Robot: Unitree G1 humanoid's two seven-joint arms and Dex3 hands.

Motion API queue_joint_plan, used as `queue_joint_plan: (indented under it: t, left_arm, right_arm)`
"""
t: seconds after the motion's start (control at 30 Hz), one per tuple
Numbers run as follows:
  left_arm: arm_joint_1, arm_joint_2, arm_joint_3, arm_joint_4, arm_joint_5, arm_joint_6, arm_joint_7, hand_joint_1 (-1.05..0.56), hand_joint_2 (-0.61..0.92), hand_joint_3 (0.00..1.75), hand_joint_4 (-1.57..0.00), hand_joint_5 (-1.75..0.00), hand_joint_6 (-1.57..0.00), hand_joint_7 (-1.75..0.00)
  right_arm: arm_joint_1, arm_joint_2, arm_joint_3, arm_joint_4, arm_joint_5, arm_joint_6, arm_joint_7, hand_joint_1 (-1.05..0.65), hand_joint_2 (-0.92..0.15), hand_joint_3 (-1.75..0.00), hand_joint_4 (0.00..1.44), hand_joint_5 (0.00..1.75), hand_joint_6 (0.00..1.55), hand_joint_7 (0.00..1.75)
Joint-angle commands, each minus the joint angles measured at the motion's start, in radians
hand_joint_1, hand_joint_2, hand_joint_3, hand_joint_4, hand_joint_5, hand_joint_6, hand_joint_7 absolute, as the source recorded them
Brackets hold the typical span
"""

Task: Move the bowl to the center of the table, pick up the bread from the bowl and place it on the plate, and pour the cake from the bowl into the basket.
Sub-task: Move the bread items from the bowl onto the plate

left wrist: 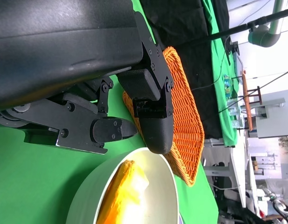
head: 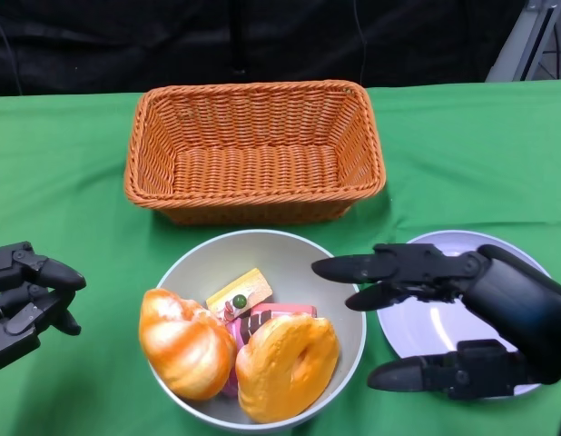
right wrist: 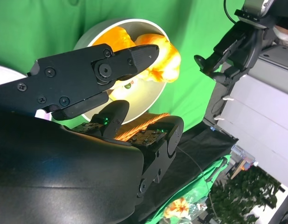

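Bowl: the grey bowl sits on the green table just in front of the wicker basket, roughly mid-table, with the plate just beside it on the robot's right
Bread: two glazed golden pieces lie in the bowl, a bun toward the left and a ring-shaped loaf toward the right, touching each other and leaning on the wall
Cake: small pieces sit between and behind the breads, partly covered by them
Right robot hand: the right robot hand is open and empty, fingers apart, hovering over the plate with its upper fingers reaching across the bowl's rim
Left robot hand: the left robot hand is empty, near the bowl's left side but apart from it; fingers look loosely parted
Handling: the bread looks light, probably soft and glossy, so it may slip; a wide hold across the ring loaf's sides seems safest
Bowl feel: looks rigid and smooth, best taken at the rim
Room: the basket's near wall stands close behind the bowl; open cloth lies to the left
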Motion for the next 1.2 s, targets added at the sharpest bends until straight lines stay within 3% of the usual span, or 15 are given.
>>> queue_joint_plan:
  t: [0.03,0.2,0.43,0.6,0.77,1.0,1.2]
  left_arm:
    - [-0.005,0.004,-0.007,0.005,0.018,-0.018,0.021,0.00,0.92,0.40,-0.76,-1.43,-0.91,-0.90]
    - [-0.014,0.003,-0.014,0.027,0.024,-0.024,0.025,0.01,0.92,0.40,-0.74,-1.45,-0.89,-0.91]
    - [-0.015,-0.001,-0.021,0.031,0.033,-0.025,0.043,0.01,0.92,0.40,-0.73,-1.46,-0.87,-0.93]
    - [-0.011,-0.001,-0.032,0.044,0.069,-0.055,0.058,0.01,0.92,0.42,-0.73,-1.43,-0.86,-0.94]
    - [-0.004,-0.011,-0.029,0.031,0.059,-0.046,0.059,0.01,0.92,0.42,-0.74,-1.42,-0.86,-0.95]
    - [0.003,-0.011,-0.038,0.024,0.085,-0.061,0.067,0.00,0.92,0.42,-0.74,-1.41,-0.85,-0.97]
    - [-0.006,-0.009,-0.041,0.052,0.092,-0.087,0.065,0.00,0.92,0.42,-0.74,-1.42,-0.84,-0.98]
  right_arm:
    - [-0.045,-0.014,0.041,-0.003,-0.026,0.031,0.009,-0.54,-0.89,0.00,0.56,0.34,0.49,0.04]
    - [-0.118,-0.022,0.119,0.066,-0.094,0.058,0.019,-0.59,-0.92,-0.04,0.60,0.27,0.50,0.02]
    - [-0.191,-0.001,0.200,0.255,-0.147,0.008,0.039,-0.60,-0.92,-0.06,0.67,0.25,0.52,0.03]
    - [-0.252,0.028,0.257,0.439,-0.202,-0.122,0.024,-0.60,-0.92,-0.07,0.72,0.25,0.55,0.03]
    - [-0.297,0.053,0.294,0.540,-0.263,-0.189,0.028,-0.63,-0.92,-0.10,0.73,0.24,0.54,0.02]
    - [-0.324,0.093,0.325,0.612,-0.350,-0.232,0.013,-0.65,-0.92,-0.11,0.69,0.20,0.52,0.00]
    - [-0.322,0.113,0.318,0.595,-0.390,-0.219,0.015,-0.65,-0.92,-0.09,0.69,0.19,0.53,0.01]
